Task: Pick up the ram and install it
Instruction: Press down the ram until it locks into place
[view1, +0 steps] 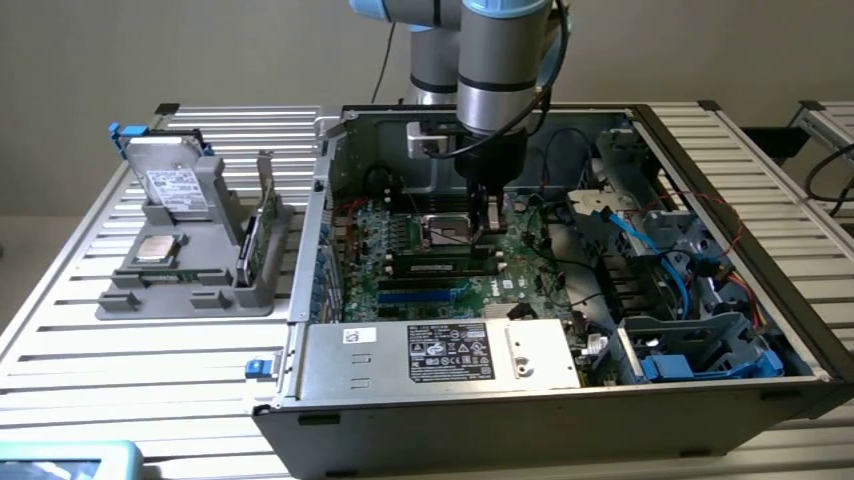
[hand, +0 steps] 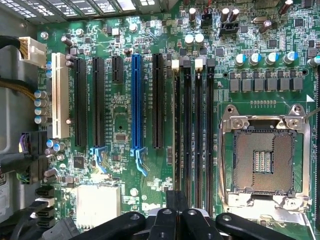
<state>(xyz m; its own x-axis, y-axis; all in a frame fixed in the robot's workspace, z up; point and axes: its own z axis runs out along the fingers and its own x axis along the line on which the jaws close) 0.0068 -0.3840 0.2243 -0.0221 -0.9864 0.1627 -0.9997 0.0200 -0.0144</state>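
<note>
With my pincer squeezed fully shut just above the ram, which lies along a memory slot beside the open CPU socket, pressing off-centre could seat one end only, or slip me onto the socket.

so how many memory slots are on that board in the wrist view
4 in full view, side by side between the black expansion slot and the cpu socket: white-latch slot, black-latch slot, second white-latch slot, second black-latch slot. Another just shows at the right edge, past the socket.
</note>
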